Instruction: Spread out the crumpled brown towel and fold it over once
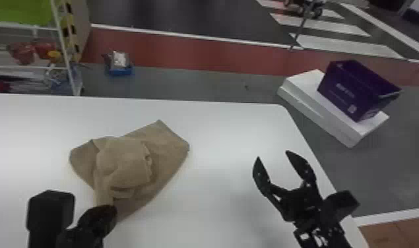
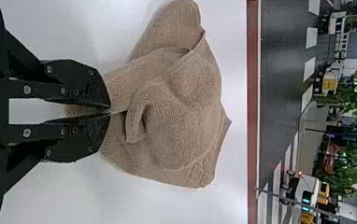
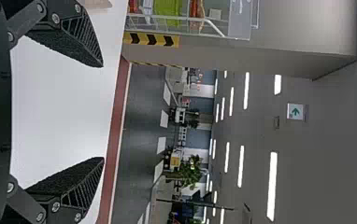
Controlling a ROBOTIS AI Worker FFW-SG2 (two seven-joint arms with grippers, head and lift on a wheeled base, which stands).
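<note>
The brown towel lies crumpled on the left half of the white table, bunched in its middle, with a flatter part toward the back right. My left gripper is at the towel's near edge. In the left wrist view, the left gripper is shut on a pinch of the towel, and a bit of cloth shows between its fingers. Well to the right of the towel, near the table's right edge, my right gripper stands open and holds nothing; its fingers are wide apart in the right wrist view too, around the gripper's gap.
The white table ends at a rounded back right corner. Beyond it, a purple box rests on a white block on the floor. A wire rack with a green bin stands behind the table at the left, beside a small blue container.
</note>
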